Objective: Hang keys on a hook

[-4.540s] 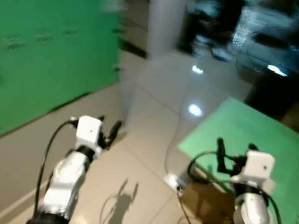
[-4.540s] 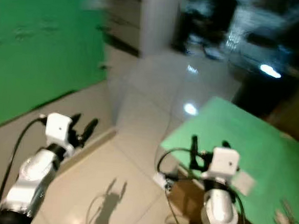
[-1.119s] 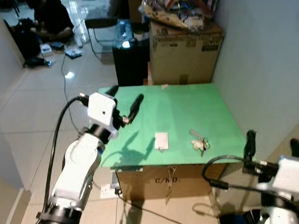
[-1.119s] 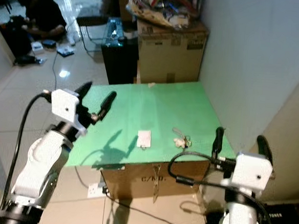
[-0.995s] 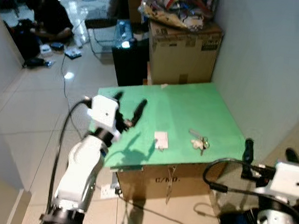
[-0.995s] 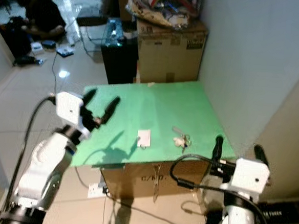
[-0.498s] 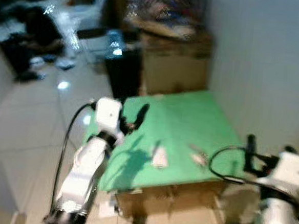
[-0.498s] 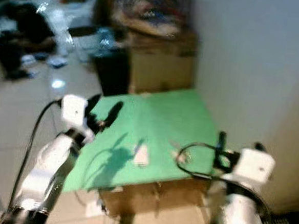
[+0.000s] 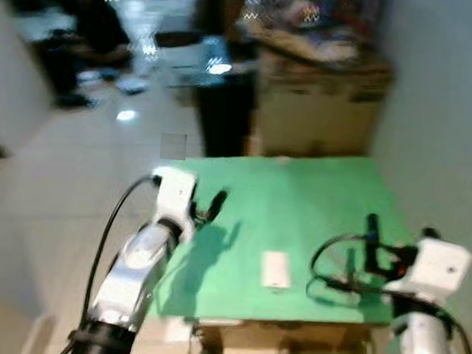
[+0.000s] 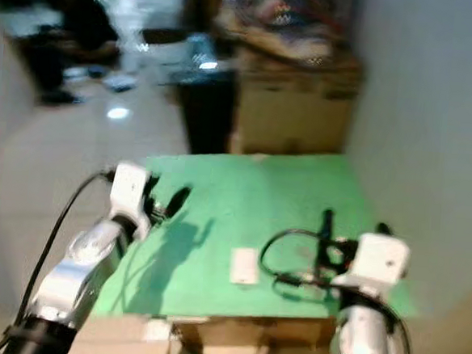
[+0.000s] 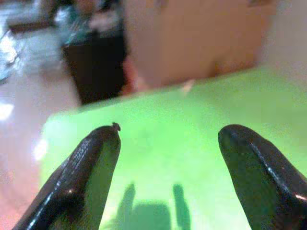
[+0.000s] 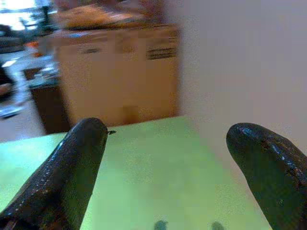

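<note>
A green table top (image 9: 299, 206) lies before me, blurred. On its near part lies a small white hook plate (image 9: 276, 270). My left gripper (image 9: 208, 207) hovers open over the table's left edge, its fingers (image 11: 96, 158) spread wide above the green surface. My right gripper (image 9: 400, 231) is open over the table's near right side, right of the plate, its fingers (image 12: 76, 158) pointing toward the far edge. My right arm and its black cable (image 9: 331, 265) cover the spot right of the plate, and I cannot make out the keys.
A large cardboard box (image 9: 322, 110) with clutter on top stands behind the table, next to a black cabinet (image 9: 224, 111). A pale wall (image 9: 451, 119) runs along the right. A person (image 9: 92, 29) sits on the tiled floor far back left.
The camera has moved up to the table and the picture is blurred. My right gripper now stands over the table's right front, covering the place where the keys lay.
</note>
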Tool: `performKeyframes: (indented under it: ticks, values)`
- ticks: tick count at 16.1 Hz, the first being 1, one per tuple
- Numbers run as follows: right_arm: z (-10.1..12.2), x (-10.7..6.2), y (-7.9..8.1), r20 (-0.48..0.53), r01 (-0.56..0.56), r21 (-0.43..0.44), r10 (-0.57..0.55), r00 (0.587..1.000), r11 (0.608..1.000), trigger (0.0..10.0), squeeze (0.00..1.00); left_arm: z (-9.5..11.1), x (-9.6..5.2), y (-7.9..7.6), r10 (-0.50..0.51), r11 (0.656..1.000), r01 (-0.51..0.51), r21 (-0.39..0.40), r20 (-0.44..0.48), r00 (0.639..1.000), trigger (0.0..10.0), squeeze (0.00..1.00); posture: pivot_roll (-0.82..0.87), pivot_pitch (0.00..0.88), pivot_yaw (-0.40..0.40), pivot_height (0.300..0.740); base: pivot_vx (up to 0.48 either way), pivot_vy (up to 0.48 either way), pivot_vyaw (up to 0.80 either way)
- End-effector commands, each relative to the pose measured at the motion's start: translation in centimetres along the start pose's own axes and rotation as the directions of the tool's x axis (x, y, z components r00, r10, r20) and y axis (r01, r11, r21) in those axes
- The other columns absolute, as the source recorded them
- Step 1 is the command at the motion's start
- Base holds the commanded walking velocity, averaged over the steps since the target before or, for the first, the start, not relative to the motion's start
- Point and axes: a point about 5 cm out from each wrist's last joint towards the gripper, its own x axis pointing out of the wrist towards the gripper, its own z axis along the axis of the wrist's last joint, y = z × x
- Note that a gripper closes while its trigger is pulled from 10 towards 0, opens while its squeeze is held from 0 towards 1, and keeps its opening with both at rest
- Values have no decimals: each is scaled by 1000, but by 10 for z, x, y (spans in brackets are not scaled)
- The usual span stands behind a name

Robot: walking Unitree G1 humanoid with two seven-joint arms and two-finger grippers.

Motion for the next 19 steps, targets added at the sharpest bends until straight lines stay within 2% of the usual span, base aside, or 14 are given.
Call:
performKeyframes:
  ticks: [1,2,3,4,6,8,9,10,11,12,15,16,17,19]
  values:
    - [-4,-2,4,-12,-73,-39,72,997,997,10000,0,-30,-6,-4,-57,998,49,-45,-201,978,10000,0,-209,0,123,726,0,0,0]
    - [-6,-2,4,-19,-84,-48,83,996,995,10000,0,-38,-11,-7,-93,995,78,-68,-250,964,10000,0,-209,0,123,726,0,0,0]
    - [-9,-4,2,-30,-95,-49,94,995,994,10000,0,-46,-23,-14,-201,978,175,-109,-310,929,10000,0,-194,0,110,726,0,0,0]
    - [-14,-12,0,-46,-120,-42,118,992,992,10000,0,-48,-28,-15,-242,969,210,-129,-339,909,10000,0,-182,7,106,726,0,0,0]
    - [-30,-40,4,-120,-193,-44,186,975,980,10000,0,-48,-37,-18,-270,959,215,-187,-357,894,10000,0,-172,70,101,726,0,0,0]
    - [-33,-51,8,-143,-234,-52,225,964,971,10000,0,-47,-44,-21,-285,954,227,-196,-352,892,10000,0,-169,109,97,726,0,0,0]
    - [-48,-69,14,-207,-299,-50,283,937,953,10000,0,-45,-52,-31,-296,950,246,-192,-302,906,10000,0,-161,180,95,726,0,0,0]
    - [-56,-77,16,-239,-327,-53,306,921,943,10000,0,-44,-54,-36,-293,951,254,-176,-256,921,10000,0,-157,207,95,726,0,0,0]
    - [-65,-91,17,-279,-362,-65,331,902,930,10000,0,-40,-58,-46,-312,949,300,-101,-147,939,10000,0,-160,254,95,726,0,0,0]
    - [-66,-96,17,-279,-365,-69,333,901,928,10000,0,-38,-59,-51,-329,944,324,-67,-96,939,10000,0,-156,271,95,726,0,0,0]
    - [-59,-97,22,-244,-377,-93,346,906,922,10000,0,-48,-48,-45,-299,953,302,23,-83,951,10000,0,-187,303,92,726,0,0,0]
    - [-57,-98,24,-227,-378,-103,349,909,920,10000,0,-49,-40,-37,-265,963,268,29,-76,961,10000,0,-212,312,87,726,0,0,0]
    - [-56,-99,24,-221,-376,-102,348,911,921,10000,0,-49,-35,-37,-261,965,263,26,-65,963,10000,0,-212,312,87,726,0,0,0]
    - [-50,-95,26,-194,-369,-117,343,919,922,10000,0,-53,-20,-55,-319,948,318,-31,-78,944,10000,0,-246,317,97,726,0,0,0]
